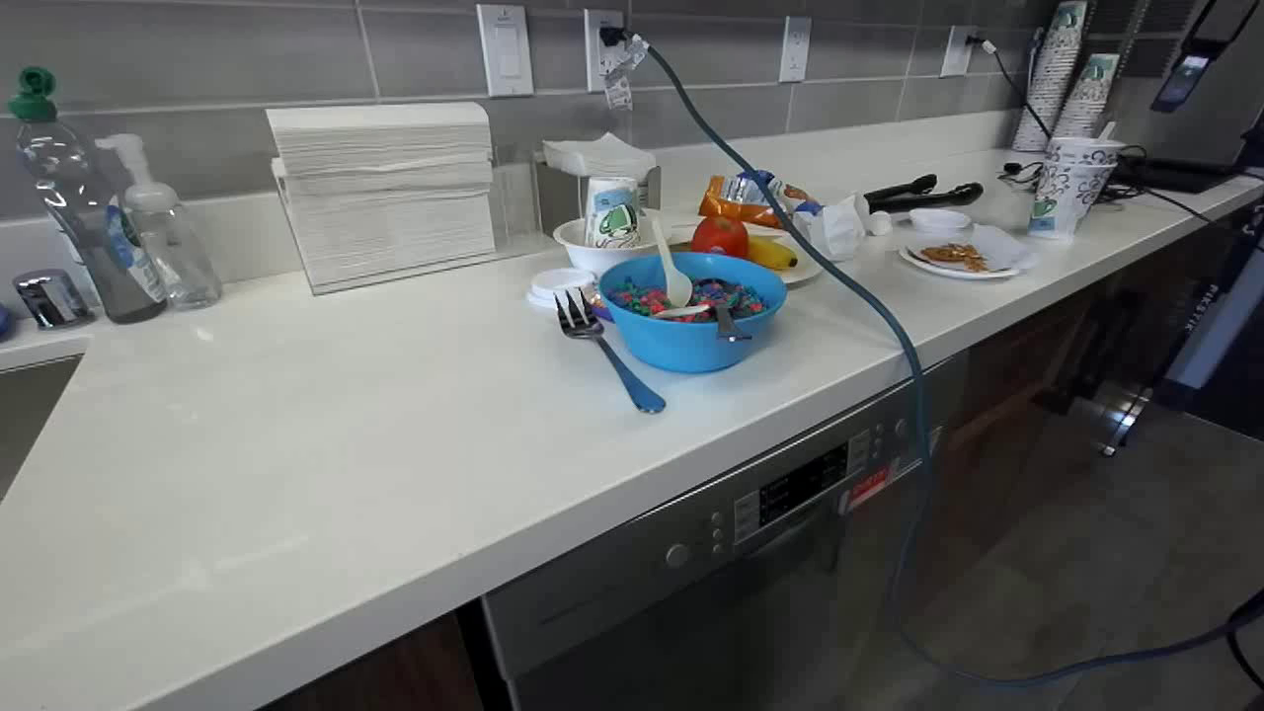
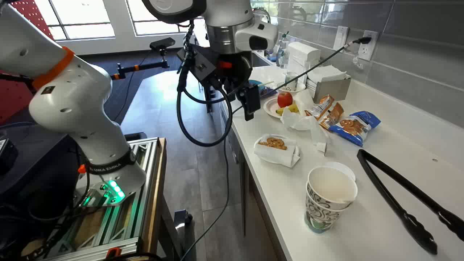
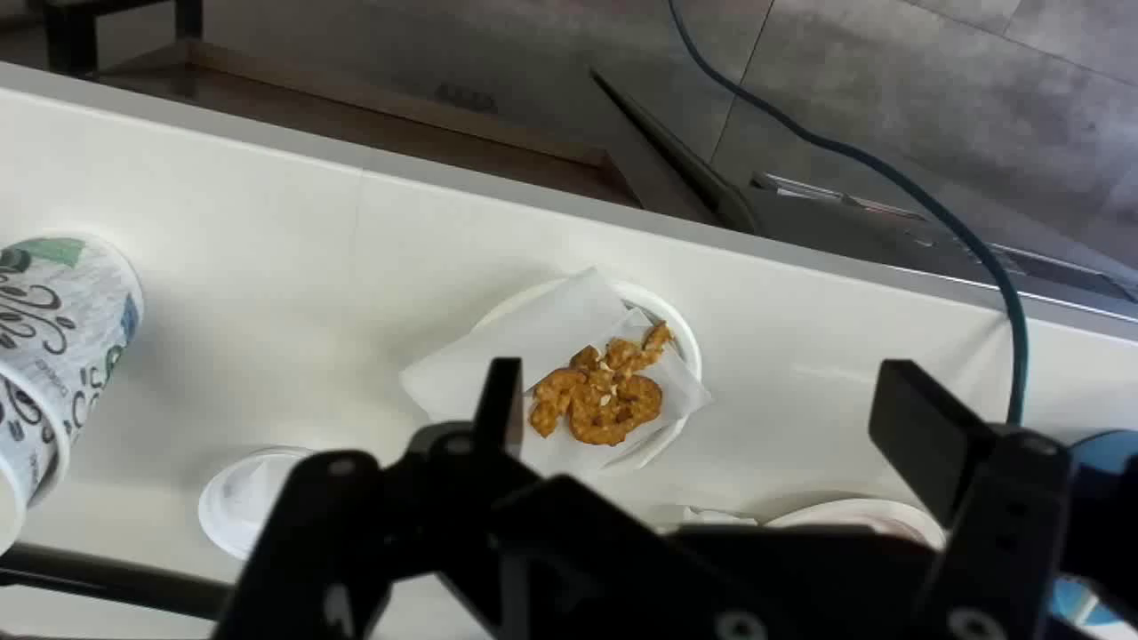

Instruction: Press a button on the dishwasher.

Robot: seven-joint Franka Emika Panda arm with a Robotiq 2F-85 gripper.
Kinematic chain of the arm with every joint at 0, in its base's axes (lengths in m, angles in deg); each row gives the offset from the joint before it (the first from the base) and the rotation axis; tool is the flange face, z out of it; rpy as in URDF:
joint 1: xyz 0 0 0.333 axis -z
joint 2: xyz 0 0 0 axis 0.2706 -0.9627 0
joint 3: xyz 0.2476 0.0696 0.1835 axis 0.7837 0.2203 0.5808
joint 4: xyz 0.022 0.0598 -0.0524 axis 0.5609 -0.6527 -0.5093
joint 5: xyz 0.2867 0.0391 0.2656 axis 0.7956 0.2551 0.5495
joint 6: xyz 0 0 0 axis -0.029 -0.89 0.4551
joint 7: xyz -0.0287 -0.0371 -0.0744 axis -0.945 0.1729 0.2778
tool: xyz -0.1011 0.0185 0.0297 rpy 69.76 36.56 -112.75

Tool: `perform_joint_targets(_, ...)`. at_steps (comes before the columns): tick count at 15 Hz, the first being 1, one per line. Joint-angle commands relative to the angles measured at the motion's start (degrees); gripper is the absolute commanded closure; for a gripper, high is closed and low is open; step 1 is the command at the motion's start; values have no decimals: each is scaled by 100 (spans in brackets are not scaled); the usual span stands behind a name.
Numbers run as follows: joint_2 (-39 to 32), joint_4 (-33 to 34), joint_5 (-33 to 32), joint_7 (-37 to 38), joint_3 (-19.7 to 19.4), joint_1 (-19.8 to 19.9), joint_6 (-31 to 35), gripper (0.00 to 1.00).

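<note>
The dishwasher [image 1: 592, 583] is a grey steel front under the counter in an exterior view. Its top control strip bears a dark display [image 1: 805, 484], a round knob-like button [image 1: 677, 555] and small buttons [image 1: 717, 533]. Part of its grey front shows beyond the counter edge in the wrist view [image 3: 1058, 267]. My gripper [image 3: 702, 400] is open with nothing between its fingers. In an exterior view the gripper [image 2: 249, 103] hangs above the counter's front edge, apart from the dishwasher. The dishwasher's control strip is hidden in that view.
A blue-green cable [image 1: 913, 375] runs from the wall outlet across the counter and down over the dishwasher front. A blue bowl [image 1: 691, 331], a fork [image 1: 612, 355], a pretzel plate [image 3: 685, 356], paper cups [image 2: 328, 195] and black tongs [image 2: 395, 195] stand on the white counter [image 1: 326, 444].
</note>
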Motion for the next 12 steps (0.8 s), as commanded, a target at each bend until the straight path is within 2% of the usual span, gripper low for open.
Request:
perform_joint_targets(1, -32, 9, 99, -77, 156, 168, -15, 0)
perform_joint_targets(8, -32, 9, 99, -77, 156, 168, -15, 0)
perform_joint_targets(12, 385, -695, 19, 843, 757, 281, 54, 0)
